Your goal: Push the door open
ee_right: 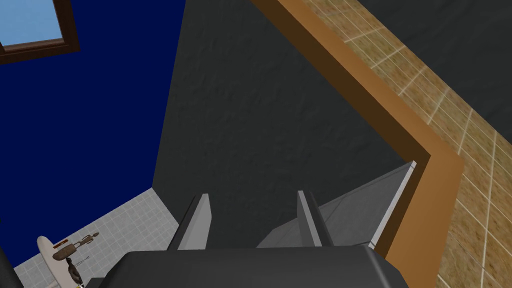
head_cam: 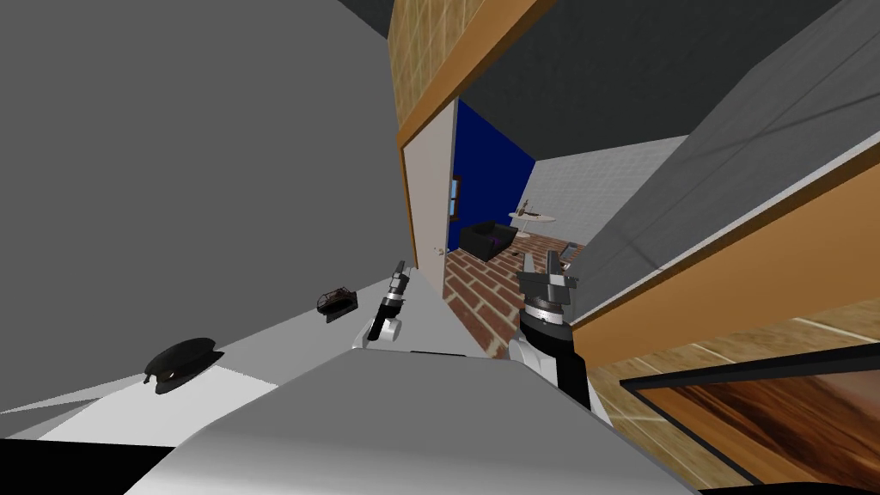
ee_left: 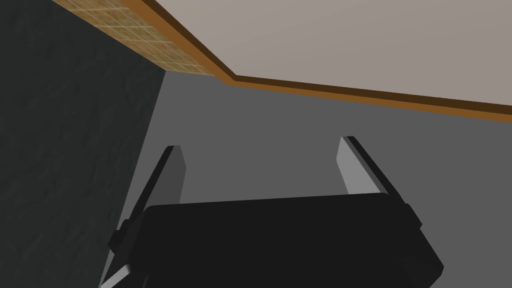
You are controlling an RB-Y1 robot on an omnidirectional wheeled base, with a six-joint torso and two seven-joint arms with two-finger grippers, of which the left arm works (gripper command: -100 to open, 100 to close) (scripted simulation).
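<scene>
Door (head_cam: 428, 189) ajar at the doorway's left side, sofa (head_cam: 488, 238) in the room beyond, table (head_cam: 530, 216) behind the sofa; window (head_cam: 455, 196) left of the sofa, just past the door's edge

The door (ee_right: 350, 215) looks smooth matt grey, the frame (ee_right: 350, 70) wooden, the floor (head_cam: 481, 296) brick.

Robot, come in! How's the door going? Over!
Both grippers open: left gripper low beside the door, right gripper in the opening. Door partly open. Black sofa far inside, likely no obstacle.
</scene>
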